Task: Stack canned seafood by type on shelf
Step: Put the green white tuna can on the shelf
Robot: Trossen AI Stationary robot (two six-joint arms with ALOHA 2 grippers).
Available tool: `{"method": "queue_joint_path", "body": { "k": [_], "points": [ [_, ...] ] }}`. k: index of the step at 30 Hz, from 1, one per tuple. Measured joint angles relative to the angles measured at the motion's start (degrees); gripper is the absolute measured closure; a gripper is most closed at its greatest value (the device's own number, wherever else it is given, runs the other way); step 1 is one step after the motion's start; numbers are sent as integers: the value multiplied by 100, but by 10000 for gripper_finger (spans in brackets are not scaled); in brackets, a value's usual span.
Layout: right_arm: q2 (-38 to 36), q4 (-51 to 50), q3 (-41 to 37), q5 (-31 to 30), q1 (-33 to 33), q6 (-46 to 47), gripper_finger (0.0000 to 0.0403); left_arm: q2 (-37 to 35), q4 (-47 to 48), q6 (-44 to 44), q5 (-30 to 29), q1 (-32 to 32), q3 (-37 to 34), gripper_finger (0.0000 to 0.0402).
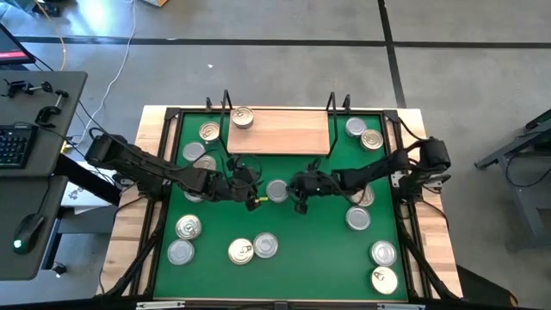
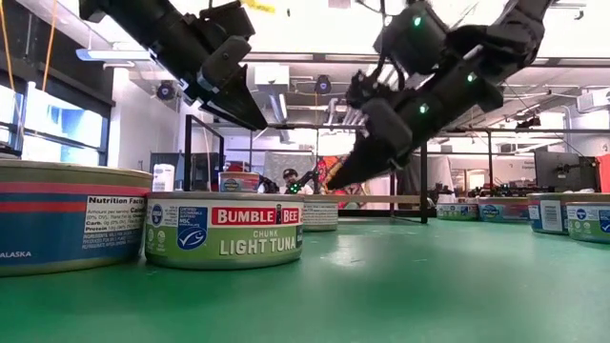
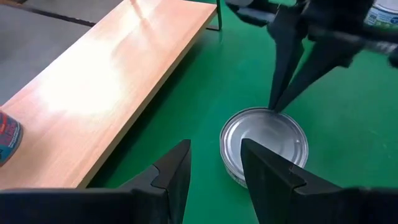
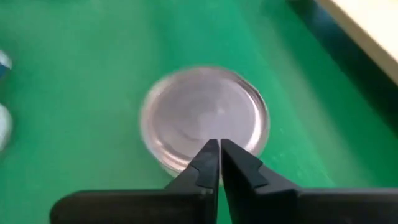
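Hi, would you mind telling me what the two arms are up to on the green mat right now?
Both arms meet over one silver-lidded tin in the middle of the green mat, just in front of the wooden shelf. The right end effector is shut, its tips at the tin's rim; the left end effector hangs open beside it. One tin stands on the shelf; the rest lie scattered around the mat.

The right gripper (image 4: 218,149) has its two dark fingers (image 4: 239,167) pressed together with only a thin seam between them. Their tips sit over the near rim of a round silver-topped tin (image 4: 205,112), which lies flat on the green mat (image 4: 74,81) just beyond them. Off to one side of the fingers, past the tin, runs the pale wood edge of the shelf (image 4: 367,22).
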State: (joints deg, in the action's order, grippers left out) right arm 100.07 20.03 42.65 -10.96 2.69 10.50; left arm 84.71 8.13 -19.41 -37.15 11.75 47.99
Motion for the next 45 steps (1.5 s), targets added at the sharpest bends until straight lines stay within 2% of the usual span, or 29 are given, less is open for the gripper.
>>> {"method": "queue_joint_path", "body": {
  "k": [6, 23, 34, 42, 44, 45],
  "points": [
    [285, 93, 21, 5, 27, 211, 394, 2, -25, -1, 1, -2, 0, 269],
    [273, -501, 22, -63, 703, 1012, 402, 4, -25, -49, 2, -2, 0, 269],
    [284, -621, 8, -808, 1037, 1289, 402, 4, -25, -51, 2, -2, 0, 269],
    [282, -728, 4, -839, 1211, 1468, 403, 4, -31, -58, 52, -2, 0, 269],
    [307, -994, -18, -615, 1264, 1552, 403, 4, -47, -58, 87, -1, 0, 269],
    [332, -929, -56, -737, 1300, 1597, 403, 6, -59, -58, 89, -1, 0, 269]
  ]
}}
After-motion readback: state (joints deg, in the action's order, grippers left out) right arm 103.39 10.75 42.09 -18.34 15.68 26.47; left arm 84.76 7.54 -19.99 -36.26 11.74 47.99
